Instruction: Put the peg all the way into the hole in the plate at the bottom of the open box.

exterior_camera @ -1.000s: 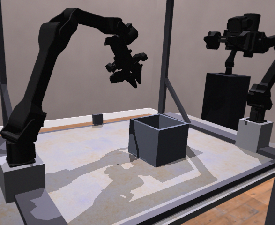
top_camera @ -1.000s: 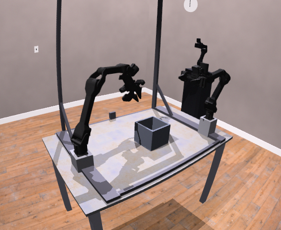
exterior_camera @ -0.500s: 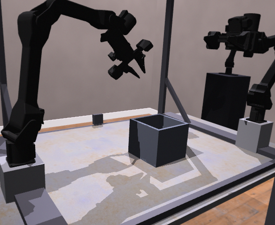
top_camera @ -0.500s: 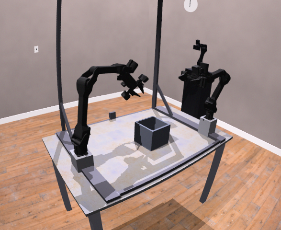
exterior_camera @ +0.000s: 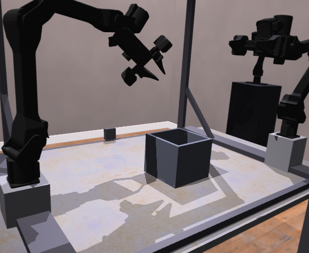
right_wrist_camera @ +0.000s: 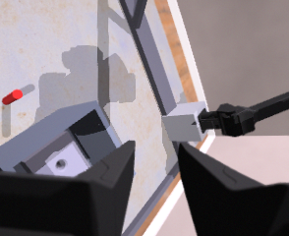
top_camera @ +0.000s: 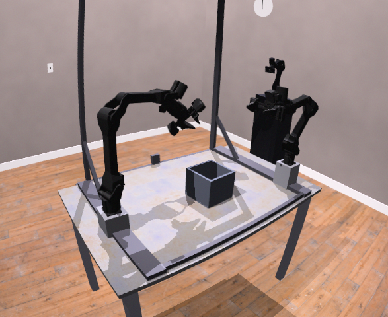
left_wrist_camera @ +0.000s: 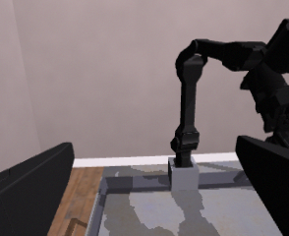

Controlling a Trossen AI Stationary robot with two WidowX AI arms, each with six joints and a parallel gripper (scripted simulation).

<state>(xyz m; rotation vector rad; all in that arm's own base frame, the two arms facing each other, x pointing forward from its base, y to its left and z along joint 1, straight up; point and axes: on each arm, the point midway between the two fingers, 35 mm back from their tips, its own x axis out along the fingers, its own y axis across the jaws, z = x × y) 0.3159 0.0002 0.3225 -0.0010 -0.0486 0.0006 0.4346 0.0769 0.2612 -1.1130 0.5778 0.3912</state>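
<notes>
- Backing the scene with plain walls [top_camera: 153, 41] [exterior_camera: 89, 108] [left_wrist_camera: 110, 74] [right_wrist_camera: 233, 49] and a wood floor [top_camera: 33, 246] [exterior_camera: 282, 223] [left_wrist_camera: 81, 197], and hanging 1 round clock [top_camera: 262, 7] high up.
- Spreading pale, blotchy colour and overlapping shadows across the table [top_camera: 153, 180] [exterior_camera: 94, 163] [left_wrist_camera: 159, 211] [right_wrist_camera: 36, 29].
- Standing 1 open box [top_camera: 221, 187] [exterior_camera: 193, 160] [right_wrist_camera: 41, 135] upright on the tabletop, between the 2 arms' bases.
- Showing 1 light plate [right_wrist_camera: 73, 157] inside at the bottom, with 1 dark hole [right_wrist_camera: 61, 164] in it, unfilled.
- Keeping 1 red peg [right_wrist_camera: 12, 96] outside the box, on the tabletop near 1 outer wall, apart from both grippers; not telling clearly whether upright or lying.
- Holding the right gripper [top_camera: 196, 125] [exterior_camera: 161, 76] [left_wrist_camera: 288, 133] [right_wrist_camera: 156, 148] up in the air, tilting it downward, parting its 2 fingers only partway and gripping nothing.
- Holding the left gripper [top_camera: 258, 108] [exterior_camera: 241, 45] [left_wrist_camera: 155, 147] high on the other side, well apart from the box, spreading its 2 fingers fully and gripping nothing.
- Setting 1 small dark block [top_camera: 155, 158] [exterior_camera: 109, 134] at the table's far edge.
</notes>
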